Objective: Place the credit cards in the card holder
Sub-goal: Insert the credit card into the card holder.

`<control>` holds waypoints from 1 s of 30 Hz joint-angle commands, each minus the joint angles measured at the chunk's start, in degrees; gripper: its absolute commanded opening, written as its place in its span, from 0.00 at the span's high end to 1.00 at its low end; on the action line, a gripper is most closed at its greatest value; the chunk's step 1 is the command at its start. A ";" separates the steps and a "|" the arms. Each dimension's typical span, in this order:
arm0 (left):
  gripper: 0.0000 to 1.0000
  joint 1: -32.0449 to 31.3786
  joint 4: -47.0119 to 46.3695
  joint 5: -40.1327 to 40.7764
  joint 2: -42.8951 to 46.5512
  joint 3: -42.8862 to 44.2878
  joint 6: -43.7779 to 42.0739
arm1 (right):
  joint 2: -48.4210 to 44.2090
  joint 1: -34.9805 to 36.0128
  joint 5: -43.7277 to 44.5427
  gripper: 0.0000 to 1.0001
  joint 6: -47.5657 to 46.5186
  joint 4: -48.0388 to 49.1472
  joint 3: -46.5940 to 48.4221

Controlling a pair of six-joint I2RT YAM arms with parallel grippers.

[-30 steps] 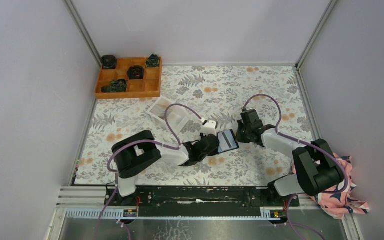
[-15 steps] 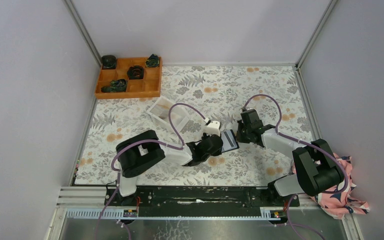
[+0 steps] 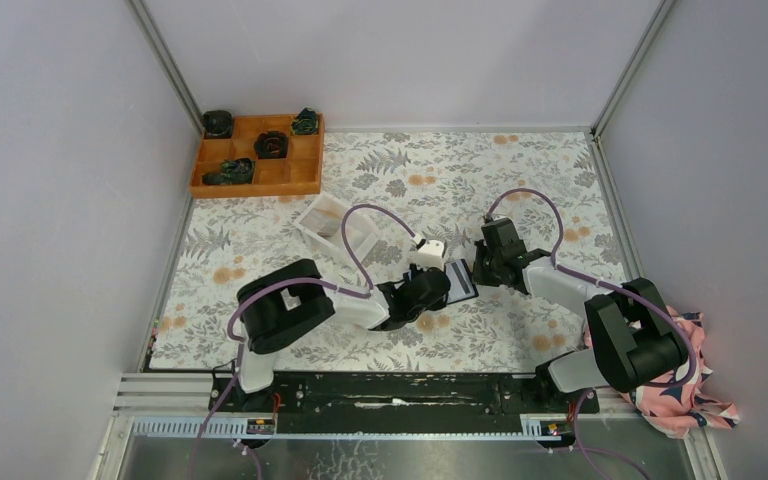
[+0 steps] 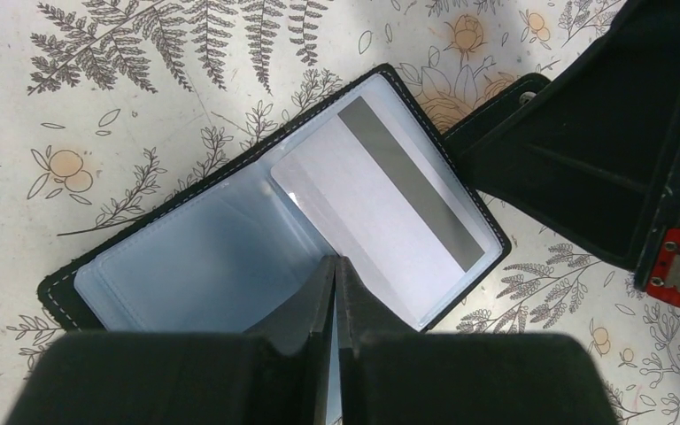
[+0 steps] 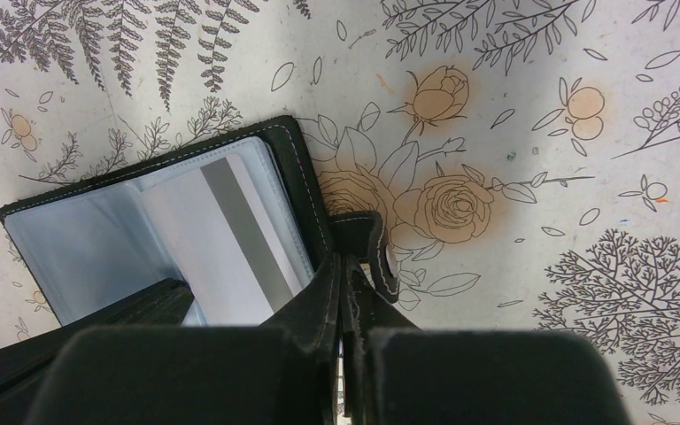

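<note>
r gripper [image 5: 343,266] on card holder [image 5: 80,243] tab

Card holder [image 4: 186,257], opened flat on the worktop [image 4: 142,106]. It has a black cover with pale stitching along the rim and pale bluish-grey clear sleeves inside. One whitish-grey credit card [image 4: 381,221] with a grey magnetic stripe sits in one sleeve, stripe side up. The black clasp tab [image 5: 367,239] projects from the edge beside the card.
</note>
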State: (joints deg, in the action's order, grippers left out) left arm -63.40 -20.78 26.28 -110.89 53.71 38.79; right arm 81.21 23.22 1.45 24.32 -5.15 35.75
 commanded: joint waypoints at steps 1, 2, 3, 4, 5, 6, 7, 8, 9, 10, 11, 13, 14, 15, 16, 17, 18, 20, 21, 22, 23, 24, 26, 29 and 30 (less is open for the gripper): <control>0.92 -0.42 0.91 1.50 -1.37 1.81 -1.60 | -0.19 0.02 -2.23 1.00 0.47 0.63 -0.45; 0.92 -0.47 0.91 1.41 -1.47 2.18 -1.75 | -0.22 0.04 -2.31 1.00 0.52 0.58 -0.49; 0.92 -0.43 0.93 1.32 -1.51 2.45 -1.78 | -0.26 0.02 -2.37 1.00 0.60 0.64 -0.43; 0.92 -0.41 0.91 1.34 -1.59 2.60 -1.86 | -0.26 0.06 -2.45 1.00 0.58 0.64 -0.42; 0.92 -0.43 0.87 1.30 -1.55 2.76 -1.84 | -0.26 0.02 -2.49 1.00 0.62 0.64 -0.37; 0.92 -0.44 0.84 1.29 -1.54 2.84 -1.81 | -0.33 0.04 -2.62 1.00 0.71 0.60 -0.41; 0.92 -0.45 0.57 1.17 -1.57 2.88 -1.85 | -0.28 0.04 -2.70 1.00 0.65 0.61 -0.35; 0.91 -0.41 0.43 1.18 -1.45 3.00 -1.89 | -0.34 0.06 -2.75 1.00 0.77 0.60 -0.33; 0.91 -0.42 0.39 1.08 -1.50 3.17 -1.95 | -0.28 0.03 -2.88 1.00 0.77 0.58 -0.33; 0.91 -0.46 0.43 0.98 -1.57 3.42 -2.03 | -0.26 0.11 -2.93 1.00 0.81 0.61 -0.33; 0.91 -0.42 0.57 0.94 -1.60 3.66 -2.12 | -0.26 0.13 -2.91 1.00 0.82 0.65 -0.33; 0.90 -0.42 0.69 0.80 -1.64 3.84 -2.22 | -0.18 0.09 -2.86 1.00 0.80 0.51 -0.24; 0.90 -0.48 0.69 0.73 -1.55 3.85 -2.15 | -0.10 0.10 -2.90 1.00 0.88 0.49 -0.17; 0.90 -0.44 0.65 0.59 -1.48 3.92 -2.06 | -0.09 0.13 -2.93 1.00 0.93 0.57 -0.18; 0.89 -0.48 0.62 0.52 -1.48 3.98 -2.05 | -0.02 0.11 -2.90 1.00 0.91 0.62 -0.08; 0.89 -0.40 0.63 0.40 -1.48 4.09 -2.01 | 0.04 0.15 -2.86 1.00 0.99 0.59 0.01; 0.88 -0.54 0.65 0.35 -1.51 4.23 -2.04 | 0.08 0.14 -2.87 1.00 0.92 0.63 0.09; 0.86 -0.55 0.71 0.17 -1.35 4.44 -2.22 | 0.18 0.16 -2.78 1.00 0.91 0.52 0.24; 0.86 -0.54 0.73 0.17 -1.25 4.47 -2.22 | 0.22 0.14 -2.71 1.00 0.89 0.50 0.25; 0.85 -0.51 0.88 0.17 -1.09 4.49 -2.22 | 0.14 0.15 -2.63 1.00 0.83 0.46 0.25; 0.83 -0.50 1.09 0.25 -0.90 4.47 -2.18 | 0.05 0.16 -2.52 1.00 0.69 0.36 0.33; 0.82 -0.60 1.42 0.37 -0.71 4.47 -2.14 | -0.06 0.14 -2.37 1.00 0.69 0.30 0.41; 0.76 -0.70 2.19 0.92 0.28 4.42 -2.13 | -0.40 0.10 -1.96 0.99 0.45 -0.22 0.84; 0.70 -0.93 3.19 2.38 2.17 3.91 -2.07 | -1.31 0.16 -1.49 0.96 0.02 -1.22 1.93; 0.68 -0.93 3.42 2.91 3.05 3.68 -2.05 | -1.58 0.16 -1.35 0.95 -0.11 -1.60 2.33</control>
State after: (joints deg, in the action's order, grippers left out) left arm -63.68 -18.17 26.33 -111.35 56.77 37.41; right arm 81.21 23.20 0.56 24.40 -5.23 35.79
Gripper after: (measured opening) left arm 0.294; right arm 0.038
